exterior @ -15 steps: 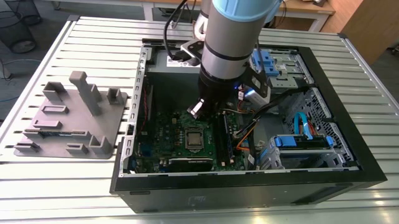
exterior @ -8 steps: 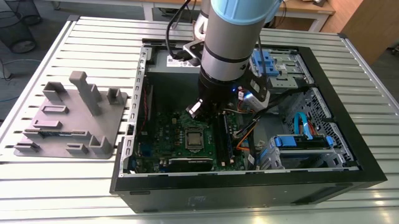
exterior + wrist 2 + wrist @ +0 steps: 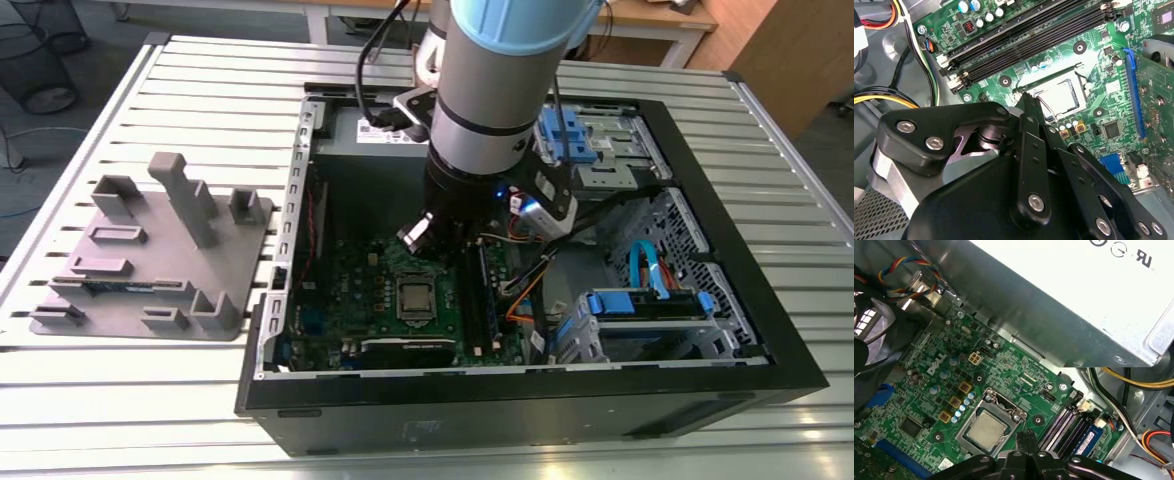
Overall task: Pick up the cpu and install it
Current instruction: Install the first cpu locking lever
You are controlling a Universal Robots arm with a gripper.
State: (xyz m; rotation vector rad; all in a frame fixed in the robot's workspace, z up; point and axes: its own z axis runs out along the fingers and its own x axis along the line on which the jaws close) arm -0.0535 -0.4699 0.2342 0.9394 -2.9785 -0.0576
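I see my arm reaching down into the open computer case [image 3: 747, 330] on the slatted metal table [image 3: 174, 400]. In the exterior view the arm stands over the far part of the green motherboard [image 3: 360, 290].

The cpu [image 3: 985, 430] lies flat in its socket [image 3: 991, 422] on the motherboard. Its shiny silver top faces up. The metal socket frame goes round its edges. In the exterior view I see the cpu [image 3: 415, 298] as a small silver square in the middle of the board, just on the near side of the arm's tip. In the second wrist view the cpu [image 3: 1060, 96] shines bright inside the frame.

The gripper [image 3: 1026, 436] is just beside the socket, a little above the board. In the first wrist view its two black fingers [image 3: 1030, 439] are pressed together at the tip, with nothing between them. In the second wrist view the gripper [image 3: 1026, 100] also comes to one thin point near the edge of the socket. So it is closed and holds nothing. I cannot tell if the tip touches the frame or the board.

The long black memory slots [image 3: 1029, 35] run next to the socket. The big silver power supply box [image 3: 1079, 295] sits at the far wall of the case.

On the exterior view's left, right beside the case, the grey plastic tray [image 3: 147, 290] with its upright posts rests on the table.
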